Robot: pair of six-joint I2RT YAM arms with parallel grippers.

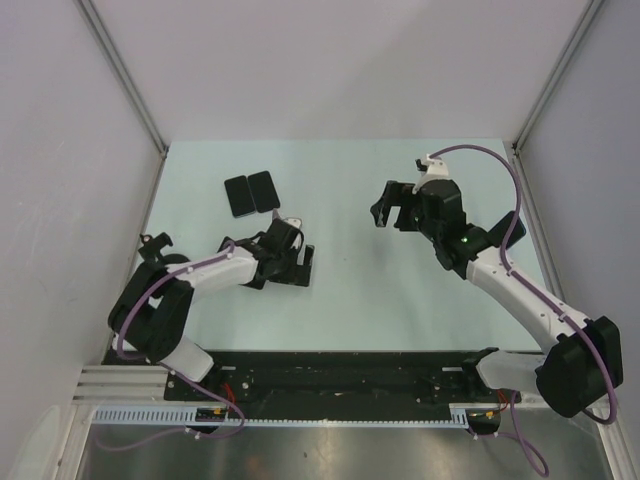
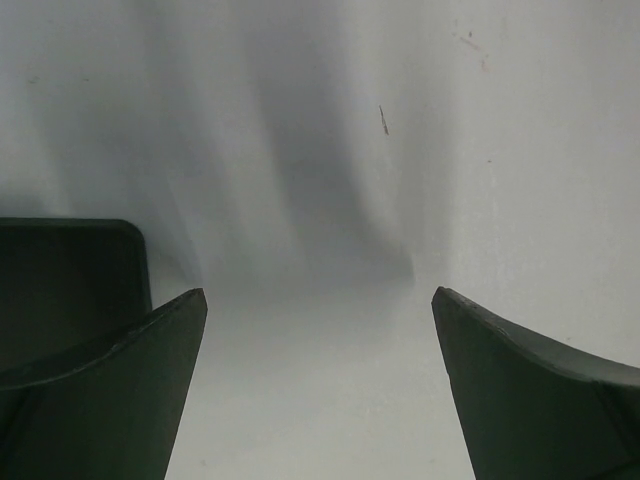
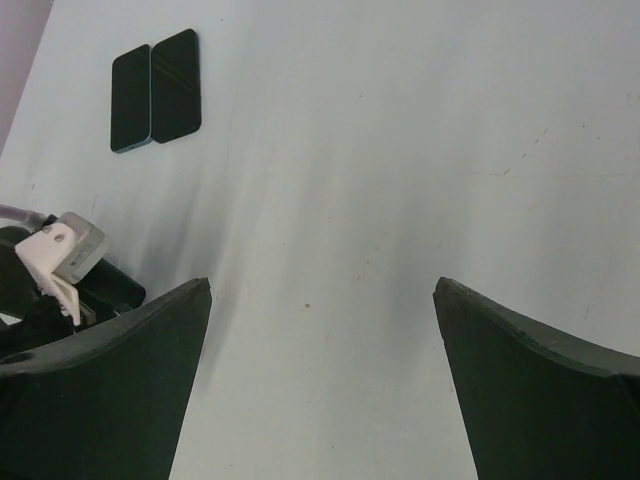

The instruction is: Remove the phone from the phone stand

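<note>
Black and glossy, two thin slabs lie flat on the pale counter [image 1: 400, 310], long edges all but touching. One is the phone, the other the phone stand, but I cannot tell which. The left slab [image 1: 238, 196] is the landmark, with the right slab [image 1: 263, 190] just beside it. Right of it and nearer the bases, the left arm [image 1: 215, 268] has its jaws spread and empty. Well to its right, the right arm [image 1: 510, 285] also has spread, empty jaws. I judge the phone light, stiff, slick and breakable — pinch it across the long edges.

Top camera overlooks the whole table [image 1: 380, 290]; the left wrist camera skims it closely, the right sharing the dark slabs [image 3: 175, 85].
</note>
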